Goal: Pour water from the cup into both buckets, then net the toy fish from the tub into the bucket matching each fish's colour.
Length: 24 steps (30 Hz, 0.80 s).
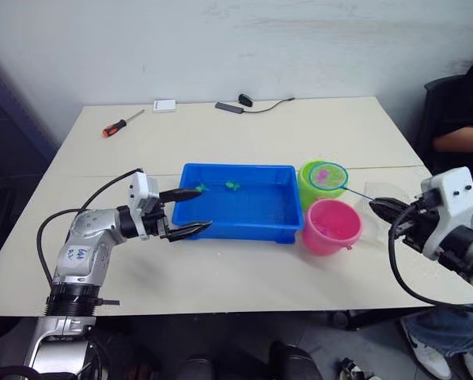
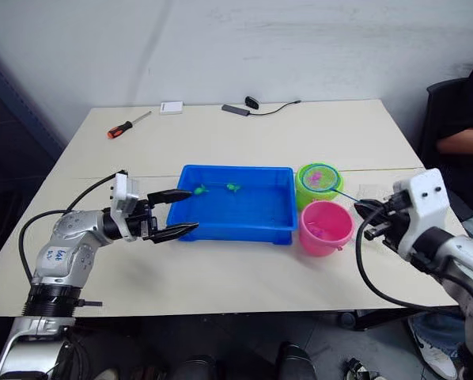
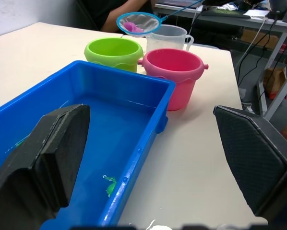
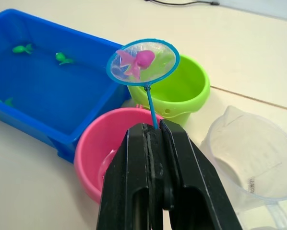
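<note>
Pink fish (image 4: 137, 61) lies in the net (image 4: 142, 60), and that seems the reason the right gripper (image 4: 152, 132) holds the hoop level: tilted, the catch would slide out. In the right wrist frame the jaws are clamped together on the thin stick, which runs up the centre of the picture from the jaws to the hoop, so the net's long axis points away from the gripper. The hoop sits over the far left rim of the green bucket (image 4: 184, 93), past the pink bucket (image 4: 102, 160) at lower centre. I judge the pink one is where this fish belongs, so the hoop needs drawing back. The empty-looking cup (image 4: 251, 155) stands at lower right.

In the left wrist frame, the jaws of the left gripper (image 3: 148, 158) stand wide apart, one over the tub (image 3: 148, 124), holding nothing, probably just waiting.

In the left eye frame, the tub is at centre on the table (image 1: 244, 261), green fish (image 1: 232, 187) near its far wall, buckets touching at its right end.
</note>
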Available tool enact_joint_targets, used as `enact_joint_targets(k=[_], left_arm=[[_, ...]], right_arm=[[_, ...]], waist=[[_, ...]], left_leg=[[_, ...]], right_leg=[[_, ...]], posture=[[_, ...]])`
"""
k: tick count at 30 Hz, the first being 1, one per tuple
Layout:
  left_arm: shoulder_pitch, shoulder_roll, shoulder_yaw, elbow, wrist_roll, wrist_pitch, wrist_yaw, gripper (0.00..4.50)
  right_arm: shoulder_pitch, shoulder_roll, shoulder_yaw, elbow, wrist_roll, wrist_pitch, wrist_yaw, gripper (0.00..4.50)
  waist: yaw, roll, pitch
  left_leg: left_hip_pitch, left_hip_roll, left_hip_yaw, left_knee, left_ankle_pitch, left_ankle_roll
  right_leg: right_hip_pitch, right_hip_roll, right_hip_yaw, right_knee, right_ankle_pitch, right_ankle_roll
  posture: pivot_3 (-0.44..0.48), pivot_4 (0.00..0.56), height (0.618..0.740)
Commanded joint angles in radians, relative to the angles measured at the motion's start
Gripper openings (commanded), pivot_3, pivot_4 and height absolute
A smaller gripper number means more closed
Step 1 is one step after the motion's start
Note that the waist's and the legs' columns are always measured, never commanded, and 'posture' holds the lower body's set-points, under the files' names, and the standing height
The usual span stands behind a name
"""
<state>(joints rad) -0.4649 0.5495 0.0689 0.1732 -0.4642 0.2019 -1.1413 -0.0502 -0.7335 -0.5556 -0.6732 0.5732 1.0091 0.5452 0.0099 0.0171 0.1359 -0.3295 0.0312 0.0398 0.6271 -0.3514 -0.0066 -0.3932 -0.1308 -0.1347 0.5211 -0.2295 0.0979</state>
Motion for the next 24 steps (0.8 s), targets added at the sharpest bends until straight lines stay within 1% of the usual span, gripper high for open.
enact_joint_targets(k=[1,6,9,13,18,21,24], left_arm=[[-0.020,0.001,0.006,0.000,0.002,-0.025,-0.013,4.47],[-0.023,0.001,0.006,0.011,0.003,-0.033,-0.015,4.47],[-0.021,0.002,0.006,0.013,0.003,-0.037,-0.014,4.47],[-0.021,0.001,0.007,0.016,0.002,-0.039,-0.010,4.47],[-0.028,0.000,0.003,0.026,0.004,-0.043,-0.011,4.47],[-0.036,-0.003,-0.001,0.037,0.005,-0.046,-0.014,4.47],[-0.039,-0.007,-0.004,0.042,0.006,-0.048,-0.015,4.47]], right_arm=[[0.061,-0.017,-0.014,-0.015,-0.075,-0.171,0.031,0.00],[0.220,-0.036,0.018,0.057,-0.282,-0.514,0.071,0.00],[0.269,-0.017,0.015,0.096,-0.325,-0.637,0.080,0.00],[0.332,0.015,-0.010,0.116,-0.354,-0.746,0.086,0.00],[0.381,0.028,-0.005,0.149,-0.421,-0.908,0.088,0.00],[0.398,0.037,0.007,0.187,-0.482,-1.030,0.070,0.00],[0.428,0.032,0.017,0.256,-0.582,-1.178,0.049,0.00]], waist=[[0.005,0.000,0.000],[0.016,-0.001,0.000],[0.015,-0.003,0.001],[0.016,-0.003,0.002],[0.016,-0.003,0.002],[0.016,-0.003,0.002],[0.017,-0.003,0.002]], left_leg=[[0.000,0.000,0.000,0.000,0.000,0.000],[-0.001,0.000,0.004,0.000,0.000,0.000],[-0.002,0.000,0.007,0.001,0.000,0.000],[-0.002,0.000,0.006,0.001,0.000,0.000],[-0.002,0.000,0.006,0.001,0.000,0.000],[-0.002,0.000,0.006,0.001,0.000,0.000],[-0.002,0.000,0.006,0.001,0.000,0.000]], right_leg=[[0.000,0.000,0.000,0.000,0.000,0.000],[0.000,0.001,-0.001,-0.001,0.000,0.000],[0.000,0.001,-0.001,-0.001,-0.001,-0.001],[0.000,0.001,-0.001,-0.001,0.000,0.000],[0.000,0.001,-0.001,-0.001,-0.001,-0.001],[0.000,0.001,-0.001,-0.001,-0.001,-0.002],[0.000,0.000,-0.001,-0.001,-0.002,-0.002]], posture=[[0.000,0.150,0.740],[0.000,0.150,0.740],[0.000,0.150,0.740],[0.000,0.150,0.740],[0.000,0.150,0.740],[0.000,0.150,0.740],[0.000,0.150,0.740]])
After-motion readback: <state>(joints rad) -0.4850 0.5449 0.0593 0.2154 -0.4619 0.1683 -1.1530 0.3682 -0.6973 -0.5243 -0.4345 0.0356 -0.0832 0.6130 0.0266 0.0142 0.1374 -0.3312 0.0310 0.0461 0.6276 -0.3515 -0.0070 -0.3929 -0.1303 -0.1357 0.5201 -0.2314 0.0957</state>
